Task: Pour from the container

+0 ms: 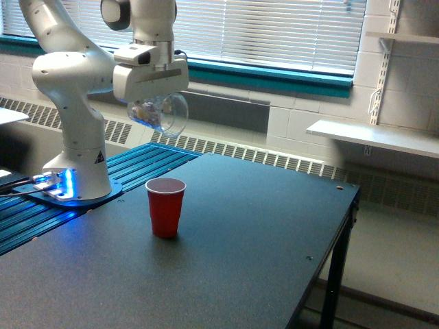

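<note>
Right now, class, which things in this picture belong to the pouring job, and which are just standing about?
Part of the job:
clear container, held in the claw
red cup on the black table

Just there:
white wall shelf
window blinds
</note>
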{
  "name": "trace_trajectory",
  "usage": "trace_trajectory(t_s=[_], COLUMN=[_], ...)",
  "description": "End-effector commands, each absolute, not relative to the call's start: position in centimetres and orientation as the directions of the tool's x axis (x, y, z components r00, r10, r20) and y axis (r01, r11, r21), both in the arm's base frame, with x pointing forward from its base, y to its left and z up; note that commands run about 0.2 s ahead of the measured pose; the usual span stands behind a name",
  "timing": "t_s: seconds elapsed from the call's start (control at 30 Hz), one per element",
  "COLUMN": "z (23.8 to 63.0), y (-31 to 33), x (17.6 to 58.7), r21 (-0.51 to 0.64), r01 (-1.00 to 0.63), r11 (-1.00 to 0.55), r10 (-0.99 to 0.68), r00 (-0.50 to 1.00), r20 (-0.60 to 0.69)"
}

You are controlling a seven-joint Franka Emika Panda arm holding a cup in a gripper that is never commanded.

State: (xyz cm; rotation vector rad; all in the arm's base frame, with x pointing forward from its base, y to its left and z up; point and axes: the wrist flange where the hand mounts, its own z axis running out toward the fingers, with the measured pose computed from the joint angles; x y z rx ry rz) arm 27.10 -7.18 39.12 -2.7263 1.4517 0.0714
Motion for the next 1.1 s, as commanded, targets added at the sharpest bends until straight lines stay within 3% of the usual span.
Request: trace_trajectory(t_s=[0.03, 0.6, 1.1], z=[38.1, 35.9, 33.7], y=[-7.8, -8.9, -9.5], x=[25.2, 23.0, 23.5], r21=[0.016, 0.117, 0.156], r01=[-0.849, -0.863, -0.861], r11=[-0.528, -0.491, -0.485], r10=[-0.845, -0.867, -0.871], r00=[0.524, 0.471, 0.459], r20=[-0.11, -0.162, -0.173])
